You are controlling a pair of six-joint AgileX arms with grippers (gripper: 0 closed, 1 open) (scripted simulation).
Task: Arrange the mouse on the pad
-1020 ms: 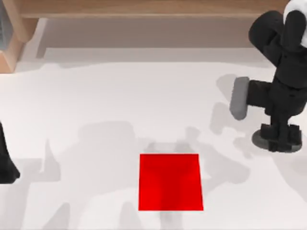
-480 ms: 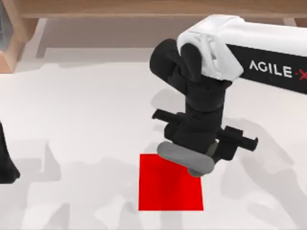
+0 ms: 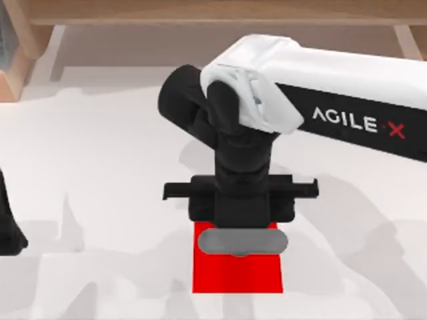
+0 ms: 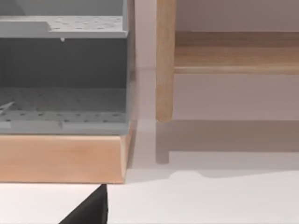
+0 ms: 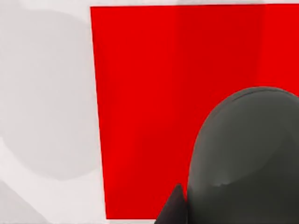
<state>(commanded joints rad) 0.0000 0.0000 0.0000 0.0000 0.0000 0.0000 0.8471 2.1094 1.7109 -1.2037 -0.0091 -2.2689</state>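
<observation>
The right arm reaches in from the right side of the table, and its gripper (image 3: 241,230) hangs over the far edge of the red pad (image 3: 237,275). The grey mouse (image 3: 243,242) lies front to back, mostly hidden under the gripper, over the far part of the pad. From the right wrist view the mouse (image 5: 247,158) sits close under the camera with the pad (image 5: 149,107) spread beneath it. The fingers appear clamped on the mouse, though whether it touches the pad I cannot tell. The left arm (image 3: 10,223) stays at the table's left edge.
</observation>
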